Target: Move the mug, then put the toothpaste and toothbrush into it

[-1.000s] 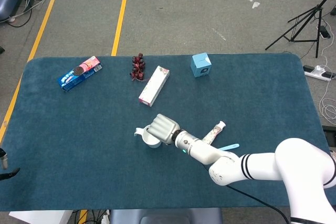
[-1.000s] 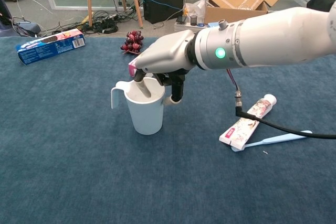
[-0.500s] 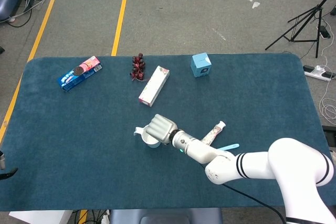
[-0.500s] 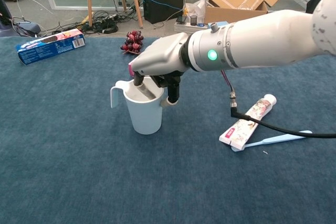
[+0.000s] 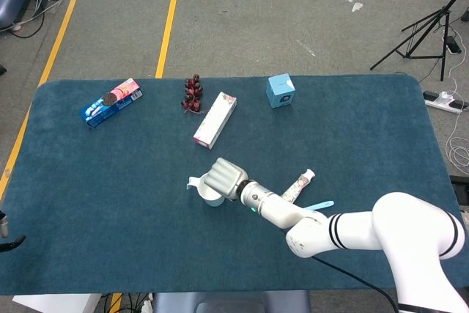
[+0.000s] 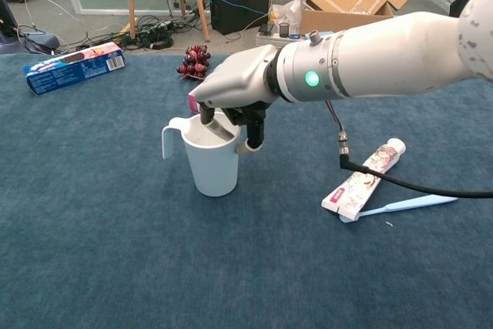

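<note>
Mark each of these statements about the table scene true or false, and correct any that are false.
1. The right robot hand grips the rim of the white mug. True.
2. The toothpaste is already inside the mug. False: it lies flat on the blue table, to the right of the mug.
3. The toothbrush lies on the table beside the toothpaste. True.
4. The mug is tipped on its side. False: it stands upright, handle pointing left in the chest view.
5. The grapes lie at the table's near edge. False: they lie toward the far edge, next to a long white and pink box.
</note>
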Controlling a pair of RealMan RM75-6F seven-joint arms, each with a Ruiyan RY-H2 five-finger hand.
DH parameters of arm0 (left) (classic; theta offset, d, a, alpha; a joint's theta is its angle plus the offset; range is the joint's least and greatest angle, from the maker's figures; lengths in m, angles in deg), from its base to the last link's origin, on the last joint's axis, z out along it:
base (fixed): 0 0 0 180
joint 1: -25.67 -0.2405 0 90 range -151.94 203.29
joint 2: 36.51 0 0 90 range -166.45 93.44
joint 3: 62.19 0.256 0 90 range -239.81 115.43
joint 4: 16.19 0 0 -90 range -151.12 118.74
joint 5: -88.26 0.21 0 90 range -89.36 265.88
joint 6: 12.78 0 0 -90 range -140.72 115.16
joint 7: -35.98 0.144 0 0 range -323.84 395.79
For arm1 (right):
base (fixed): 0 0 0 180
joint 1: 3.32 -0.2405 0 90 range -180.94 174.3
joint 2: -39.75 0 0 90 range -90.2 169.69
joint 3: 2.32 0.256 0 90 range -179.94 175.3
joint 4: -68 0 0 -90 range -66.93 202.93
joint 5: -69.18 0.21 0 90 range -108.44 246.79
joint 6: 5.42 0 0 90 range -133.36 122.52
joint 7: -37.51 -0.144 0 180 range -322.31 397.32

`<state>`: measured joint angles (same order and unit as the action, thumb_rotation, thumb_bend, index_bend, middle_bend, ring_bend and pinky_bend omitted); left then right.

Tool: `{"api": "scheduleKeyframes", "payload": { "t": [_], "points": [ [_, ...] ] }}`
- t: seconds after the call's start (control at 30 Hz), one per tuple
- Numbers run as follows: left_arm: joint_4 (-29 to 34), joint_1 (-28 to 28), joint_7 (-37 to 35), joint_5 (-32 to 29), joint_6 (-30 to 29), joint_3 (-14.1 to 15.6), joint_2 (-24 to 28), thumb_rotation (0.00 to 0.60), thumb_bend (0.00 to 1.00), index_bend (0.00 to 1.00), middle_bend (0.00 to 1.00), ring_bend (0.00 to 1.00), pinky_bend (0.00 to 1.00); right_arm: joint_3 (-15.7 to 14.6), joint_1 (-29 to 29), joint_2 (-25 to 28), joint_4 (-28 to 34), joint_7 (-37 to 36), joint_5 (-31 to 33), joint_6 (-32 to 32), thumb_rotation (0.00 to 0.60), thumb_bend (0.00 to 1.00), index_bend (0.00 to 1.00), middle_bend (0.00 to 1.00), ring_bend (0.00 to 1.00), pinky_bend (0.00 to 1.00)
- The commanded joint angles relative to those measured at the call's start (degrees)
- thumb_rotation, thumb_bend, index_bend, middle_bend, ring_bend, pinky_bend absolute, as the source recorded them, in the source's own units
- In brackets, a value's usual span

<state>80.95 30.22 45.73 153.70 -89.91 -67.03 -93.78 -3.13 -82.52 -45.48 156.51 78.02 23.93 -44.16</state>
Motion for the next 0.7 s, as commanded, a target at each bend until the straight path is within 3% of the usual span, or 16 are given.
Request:
{"api": "scheduleKeyframes", "payload": {
  "t": [0.03,0.7],
  "points": [
    [0.01,0.02,0.07,0.02,0.01,0.03,-0.01,0.600,0.00,0.78,0.47,0.43,0.56,-0.14,-0.03,0.05,0.11,0.12,-0.01,-0.25,0.600,0.24,0.61,1.00,0.93,0.99],
    [0.32,0.11,0.77,-0.31,0.08,0.17,-0.01,0.600,0.00,0.78,0.48,0.43,0.56,-1.24,-0.15,1.20,2.08,1.00,-0.07,-1.71,0.600,0.27,0.63,1.00,0.93,0.99]
  ]
}}
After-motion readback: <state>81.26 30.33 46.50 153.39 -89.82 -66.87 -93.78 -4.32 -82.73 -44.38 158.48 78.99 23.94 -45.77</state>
